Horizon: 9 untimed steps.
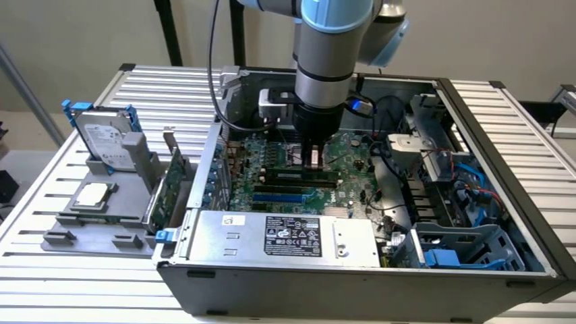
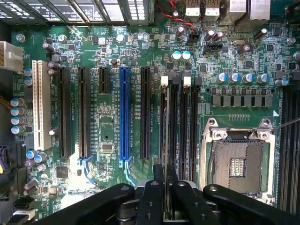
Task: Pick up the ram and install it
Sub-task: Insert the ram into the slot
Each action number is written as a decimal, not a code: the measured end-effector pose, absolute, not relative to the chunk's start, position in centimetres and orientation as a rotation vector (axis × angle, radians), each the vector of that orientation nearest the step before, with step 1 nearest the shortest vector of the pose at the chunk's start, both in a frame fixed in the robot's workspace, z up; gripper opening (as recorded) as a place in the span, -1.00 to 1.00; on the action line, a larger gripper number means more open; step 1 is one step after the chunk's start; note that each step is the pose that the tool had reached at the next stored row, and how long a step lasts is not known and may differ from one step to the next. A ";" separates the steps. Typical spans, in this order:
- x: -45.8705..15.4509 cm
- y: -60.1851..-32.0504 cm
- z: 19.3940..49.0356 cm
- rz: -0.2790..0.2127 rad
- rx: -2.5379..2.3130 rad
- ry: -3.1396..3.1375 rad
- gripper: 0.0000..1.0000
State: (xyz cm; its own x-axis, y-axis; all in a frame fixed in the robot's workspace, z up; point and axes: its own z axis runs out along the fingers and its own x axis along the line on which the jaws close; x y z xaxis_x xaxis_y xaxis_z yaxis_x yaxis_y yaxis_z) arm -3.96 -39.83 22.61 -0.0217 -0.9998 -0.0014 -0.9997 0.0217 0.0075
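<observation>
Tool (image 2: 165,187) gripping thin ram (image 2: 165,136), seemingly edge-on, over motherboard (image 2: 108,117) slots

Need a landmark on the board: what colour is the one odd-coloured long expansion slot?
Blue: the long expansion slot, clearest in the wrist view.

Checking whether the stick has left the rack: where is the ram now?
The ram is edge-on between the gripper fingers, over the motherboard's memory slots, beside the CPU socket.
</observation>
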 end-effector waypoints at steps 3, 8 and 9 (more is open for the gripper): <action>-4.0 -39.8 22.6 -0.010 2.194 -2.243 -0.73; -4.0 -39.8 22.6 -0.007 2.192 -2.240 -0.73; -4.0 -39.8 22.6 -0.006 2.191 -2.240 -0.73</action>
State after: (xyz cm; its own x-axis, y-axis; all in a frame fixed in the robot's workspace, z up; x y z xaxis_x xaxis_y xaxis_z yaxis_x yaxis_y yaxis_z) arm -3.98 -39.83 22.56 -0.0218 -0.9998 0.0031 -0.9997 0.0218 0.0084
